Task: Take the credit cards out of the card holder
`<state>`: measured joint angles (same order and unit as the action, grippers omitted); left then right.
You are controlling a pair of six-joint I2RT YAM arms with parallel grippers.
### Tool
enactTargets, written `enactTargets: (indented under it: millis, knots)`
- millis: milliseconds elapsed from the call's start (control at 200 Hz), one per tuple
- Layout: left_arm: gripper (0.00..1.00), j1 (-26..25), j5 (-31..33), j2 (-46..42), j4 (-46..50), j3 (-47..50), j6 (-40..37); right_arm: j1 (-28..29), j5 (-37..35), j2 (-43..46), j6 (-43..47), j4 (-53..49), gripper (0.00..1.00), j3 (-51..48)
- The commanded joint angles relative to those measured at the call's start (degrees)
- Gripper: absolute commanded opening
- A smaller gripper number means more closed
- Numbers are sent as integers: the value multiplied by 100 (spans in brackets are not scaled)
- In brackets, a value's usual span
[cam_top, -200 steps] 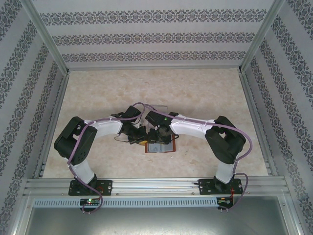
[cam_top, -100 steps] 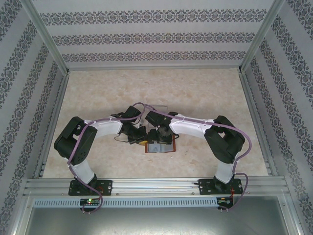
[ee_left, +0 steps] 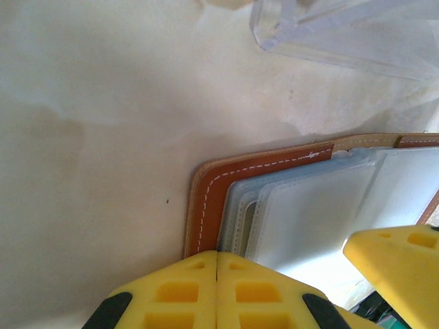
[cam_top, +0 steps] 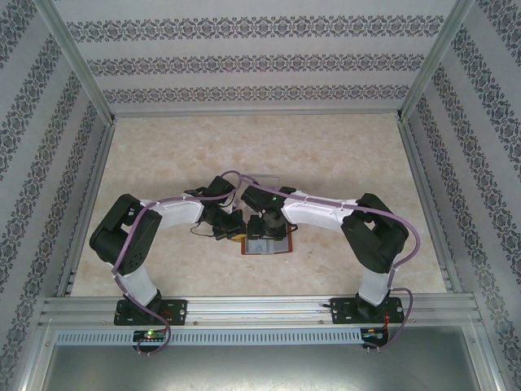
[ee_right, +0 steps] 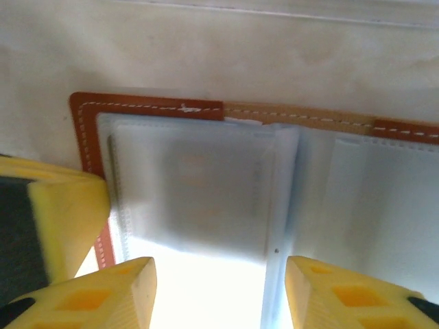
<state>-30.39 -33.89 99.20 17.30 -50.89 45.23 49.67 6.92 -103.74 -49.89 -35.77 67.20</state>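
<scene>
The card holder (cam_top: 265, 244) lies open and flat on the pale marbled table (cam_top: 342, 155), close in front of both wrists. It is reddish-brown leather with white stitching round a curved border, a tan strip along the spine and frosted grey-blue pockets layered inside. Through one pocket a pale credit card (ee_right: 195, 199) shows, its faint orange marks too blurred to read. The left gripper (ee_left: 217, 271) has its yellow fingertips pressed together at the holder's stitched corner. The right gripper (ee_right: 219, 288) hangs over the pockets, jaws apart. A clear plastic tray (ee_left: 343, 31) sits just beyond the holder
</scene>
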Motion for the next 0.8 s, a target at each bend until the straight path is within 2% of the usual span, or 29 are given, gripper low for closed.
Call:
enactTargets:
  millis: [0, 165, 340, 415, 465, 645, 794]
  knots:
    - [6, -96, 32, -15, 127, 79, -42, 51, 42, 258, -78, 108, 46, -32]
    - [6, -90, 38, -26, 142, 71, -50, 59, 49, 206, -71, 97, 41, 23]
    - [6, -90, 32, -28, 151, 63, -57, 77, 38, 214, -74, 64, 44, 68]
    - [6, -86, 42, -24, 151, 70, -45, 78, -5, 212, -63, -12, 50, 124]
    - [6, -90, 41, -23, 151, 63, -45, 74, 8, 205, -59, 8, 51, 129]
    - [6, -91, 49, -26, 160, 62, -48, 78, 336, 173, -172, 507, 34, -37]
    - [6, -94, 43, -32, 151, 71, -35, 78, 372, -44, -179, 553, 33, -47]
